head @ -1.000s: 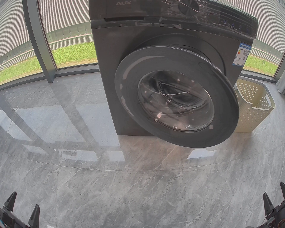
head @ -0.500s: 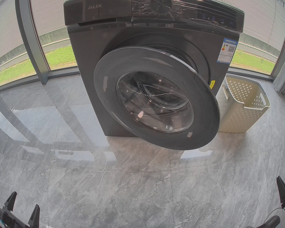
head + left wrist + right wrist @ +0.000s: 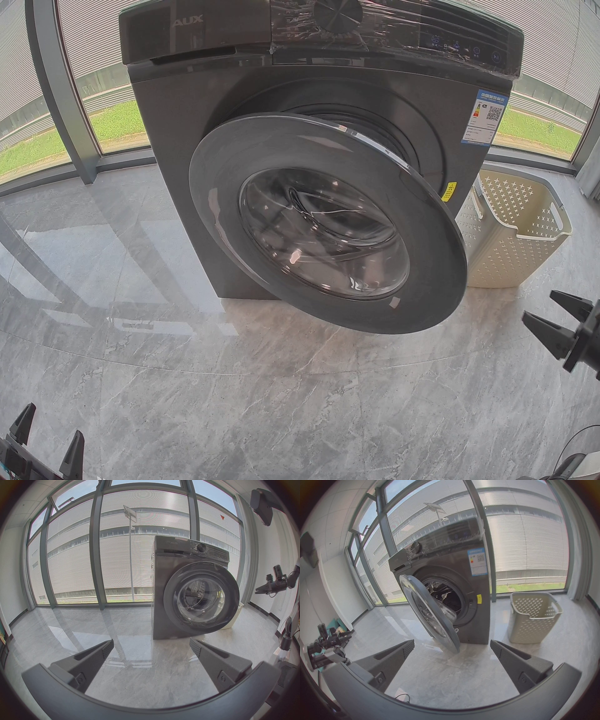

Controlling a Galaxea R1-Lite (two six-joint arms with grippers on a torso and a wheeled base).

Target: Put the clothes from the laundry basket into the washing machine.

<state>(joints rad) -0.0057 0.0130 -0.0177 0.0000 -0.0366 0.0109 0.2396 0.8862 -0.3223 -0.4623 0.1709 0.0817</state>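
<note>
Washing machine (image 3: 187,125), dark metal, round glass door (image 3: 328,228) ajar — perforated laundry basket (image 3: 519,237), probably plastic; left gripper (image 3: 150,642), right gripper (image 3: 452,642) wide.

- Brand lettering (image 3: 187,20): a short word in pale capitals on the top panel of the washing machine (image 3: 181,156), at the corner on the side of the left gripper (image 3: 53,420), well ahead of it and above.
- Energy label (image 3: 485,117): a white and blue sticker with coloured bars and a QR code (image 3: 495,112), on the upper front corner, ahead of the right gripper (image 3: 539,306) and above it. The print is too small to read.
- Yellow sticker (image 3: 448,191): below that label, beside the door opening and nearer the right gripper. Its print is illegible.
- Lit symbols (image 3: 462,47): a row of small blue icons on the top panel above the label, with no readable words.
</note>
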